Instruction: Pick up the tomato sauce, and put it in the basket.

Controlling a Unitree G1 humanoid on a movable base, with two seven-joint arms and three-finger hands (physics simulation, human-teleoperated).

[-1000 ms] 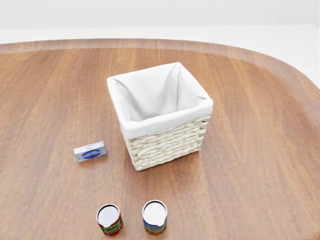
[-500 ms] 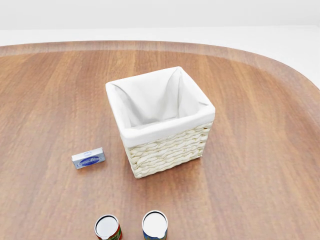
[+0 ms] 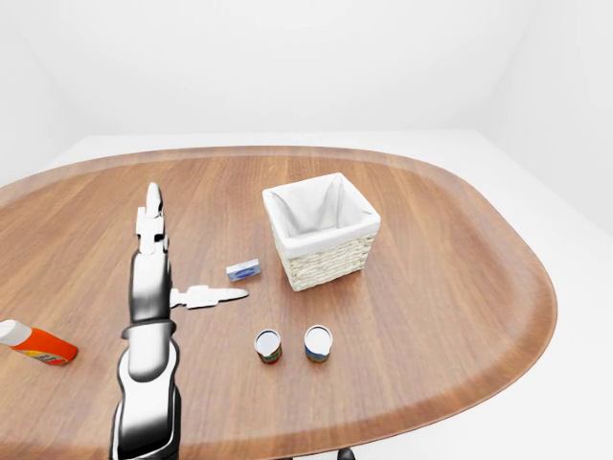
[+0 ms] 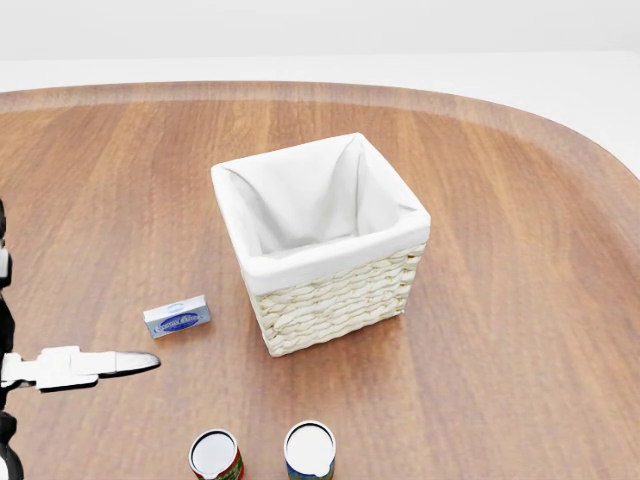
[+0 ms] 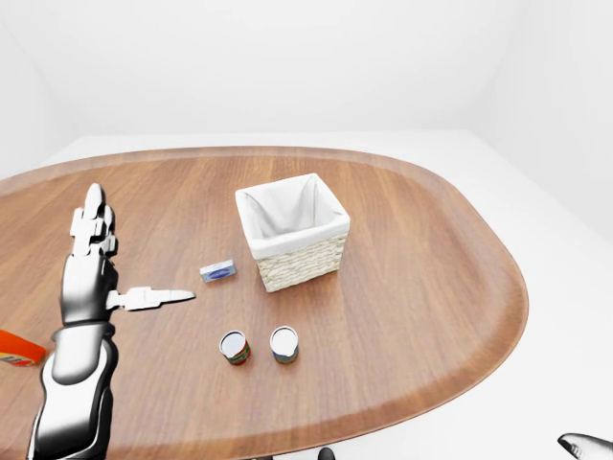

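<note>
The tomato sauce can [image 3: 268, 346], red-labelled with a silver lid, stands upright near the table's lower edge in the left-eye view. Just right of it stands a blue-labelled can [image 3: 318, 343]. The wicker basket [image 3: 326, 264] with a white cloth lining sits above them, with nothing showing inside. My left hand [image 3: 196, 247] is raised over the table to the left of the cans, open, fingers pointing up and thumb [image 4: 95, 365] pointing right, holding nothing. Only a tip of my right hand [image 5: 584, 446] shows at the bottom right of the right-eye view.
A small blue and white box [image 4: 177, 317] lies left of the basket, close to the thumb. An orange bottle [image 3: 36, 343] with a white cap lies at the far left. The oval wooden table [image 3: 450, 287] stretches bare to the right.
The head view shifted slightly, so the basket and cans sit lower in the picture. My left hand has come into the head view from the left edge.
</note>
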